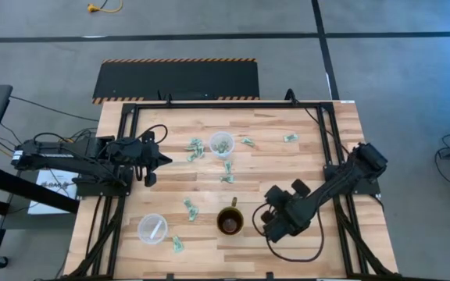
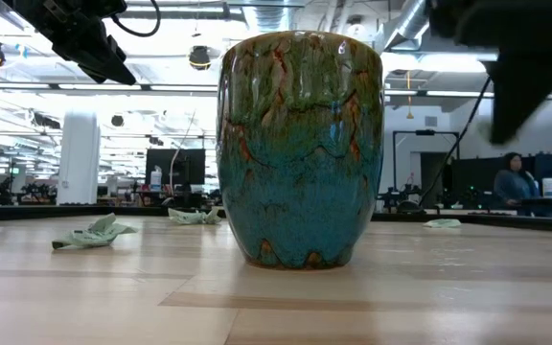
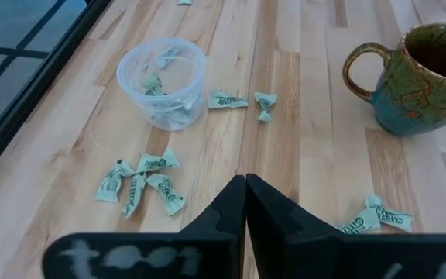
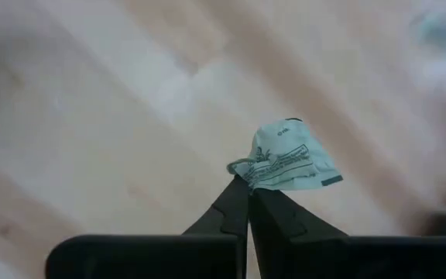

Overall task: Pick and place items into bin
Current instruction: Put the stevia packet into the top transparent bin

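The items are small pale green-and-white wrappers scattered over the wooden table (image 1: 319, 234): a cluster (image 3: 142, 182), a pair (image 3: 242, 101) and others (image 1: 187, 206). A clear plastic tub (image 3: 163, 81), the bin (image 1: 221, 144), holds several of them. My right gripper (image 4: 246, 182), to the right of the glazed mug (image 1: 229, 221) in the high view (image 1: 267, 222), is shut on one wrapper (image 4: 285, 163) above the table. My left gripper (image 3: 245, 190) waits shut at the table's left (image 1: 151, 161), holding nothing. My right gripper pinches the wrapper by one crumpled end (image 4: 248, 172) between its two fingertips. The fingers slant steeply down from above. The rest of the wrapper sticks out beyond the fingertips, lifted clear of the table.
The green-blue mug (image 2: 300, 149) stands near the table's front middle. A second clear tub (image 1: 152, 228) stands at the front left. More wrappers lie near the far edge (image 1: 290, 138) and front left (image 1: 177, 244). A black frame (image 1: 330, 117) rims the table.
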Robot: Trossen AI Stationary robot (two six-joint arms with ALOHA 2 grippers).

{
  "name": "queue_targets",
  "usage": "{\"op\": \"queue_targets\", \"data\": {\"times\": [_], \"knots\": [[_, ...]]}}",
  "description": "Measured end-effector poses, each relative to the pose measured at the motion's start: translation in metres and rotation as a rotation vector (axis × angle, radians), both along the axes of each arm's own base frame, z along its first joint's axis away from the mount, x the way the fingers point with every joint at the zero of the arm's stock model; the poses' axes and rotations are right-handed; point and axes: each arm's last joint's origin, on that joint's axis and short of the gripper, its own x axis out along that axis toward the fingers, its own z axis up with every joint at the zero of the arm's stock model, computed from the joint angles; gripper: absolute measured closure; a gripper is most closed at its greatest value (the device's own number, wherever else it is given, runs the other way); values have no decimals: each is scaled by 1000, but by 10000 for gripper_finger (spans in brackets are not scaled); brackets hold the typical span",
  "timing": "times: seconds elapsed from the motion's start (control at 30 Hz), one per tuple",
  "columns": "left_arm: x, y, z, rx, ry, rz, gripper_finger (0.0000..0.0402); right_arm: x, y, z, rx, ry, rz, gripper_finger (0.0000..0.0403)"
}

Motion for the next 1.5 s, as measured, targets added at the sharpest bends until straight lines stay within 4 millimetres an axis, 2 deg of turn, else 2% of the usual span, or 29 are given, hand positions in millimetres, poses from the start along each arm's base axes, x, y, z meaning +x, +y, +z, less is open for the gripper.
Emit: {"op": "queue_targets", "data": {"times": [0.17,0.43,0.7,0.83,0.97,1.17,1.3,1.5], "knots": [[0,0,0,0,0,1,401,7,-15,33,-175,-19,25,402],[0,0,0,0,0,0,401,43,-58,70,-329,-57,126,403],[0,0,0,0,0,0,401,96,-117,96,-309,-130,299,403],[0,0,0,0,0,0,401,123,-147,105,-204,-269,451,403],[0,0,0,0,0,0,401,139,-178,113,-65,-430,596,403],[0,0,0,0,0,0,401,134,-229,110,12,-426,552,403],[0,0,0,0,0,0,401,129,-254,104,56,-438,518,403],[0,0,0,0,0,0,401,123,-277,64,226,-445,518,403]]}}
